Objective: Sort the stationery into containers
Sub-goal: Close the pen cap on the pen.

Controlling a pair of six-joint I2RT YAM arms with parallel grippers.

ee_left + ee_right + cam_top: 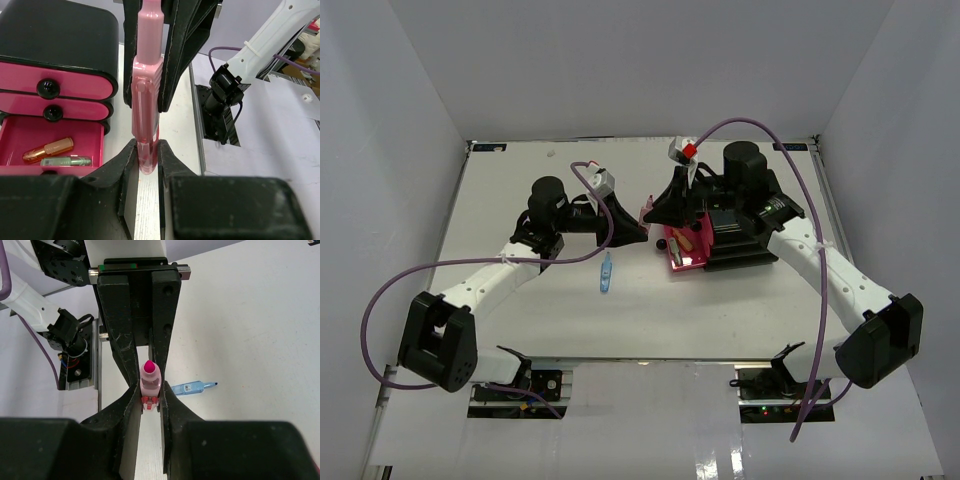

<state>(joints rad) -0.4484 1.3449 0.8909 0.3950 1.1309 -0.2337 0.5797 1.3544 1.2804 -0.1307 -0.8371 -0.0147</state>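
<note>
Gripped the pink pen (146, 100) in left claw (145, 157), closed on one end; pinched the other end in right claw (150, 396), also closed. Held it between both claws just beside the black cabinet (60, 35), by the open bottom drawer (30, 131) containing an orange piece (48, 149) and a green piece (65, 161). Spotted the light-blue piece (607, 272) lying on the table (720, 310), apart from the cabinet.

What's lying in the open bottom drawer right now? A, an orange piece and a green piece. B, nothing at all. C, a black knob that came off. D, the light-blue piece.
A: the left wrist view shows an orange piece and a green piece side by side in the pulled-out bottom drawer, while the light-blue piece lies out on the table.
</note>
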